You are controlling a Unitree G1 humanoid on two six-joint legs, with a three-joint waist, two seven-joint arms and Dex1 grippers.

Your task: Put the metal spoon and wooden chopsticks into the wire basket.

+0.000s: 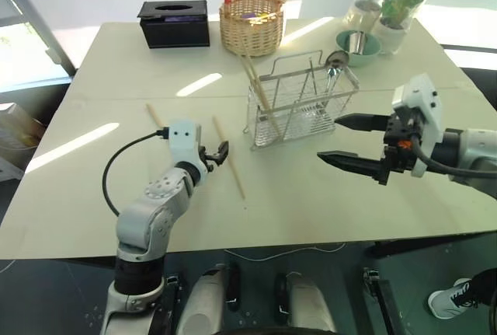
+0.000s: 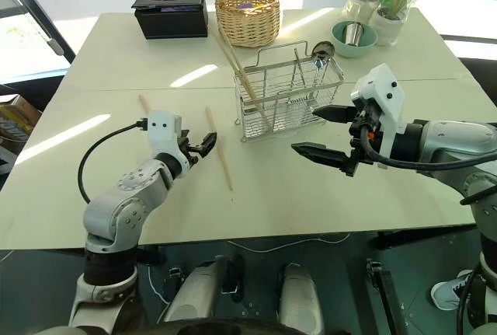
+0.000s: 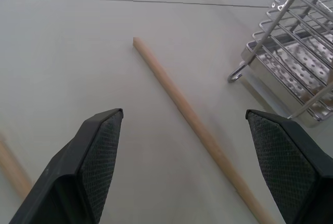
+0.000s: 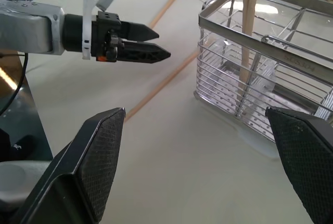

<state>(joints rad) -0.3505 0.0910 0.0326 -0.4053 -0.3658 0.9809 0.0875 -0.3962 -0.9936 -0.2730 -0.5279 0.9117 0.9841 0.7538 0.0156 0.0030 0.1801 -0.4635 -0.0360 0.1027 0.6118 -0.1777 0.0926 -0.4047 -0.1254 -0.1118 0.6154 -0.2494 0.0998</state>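
Reaching toward a loose wooden chopstick (image 1: 229, 156), the left end effector (image 1: 217, 153) hovers with fingers spread and empty, just short of the stick lying flat on the surface (image 1: 311, 195) beside the wire basket (image 1: 299, 102). That stick's long axis runs from beside the basket's front corner back toward the robot; another chopstick (image 1: 154, 114) lies farther from the basket. Two chopsticks (image 1: 256, 86) already lean in the basket, and the metal spoon (image 1: 335, 61) stands at its far end, bowl up. The right end effector (image 1: 353, 143), likewise spread and empty, waits near the basket. Next, likely, lowering astride the stick and pinching.
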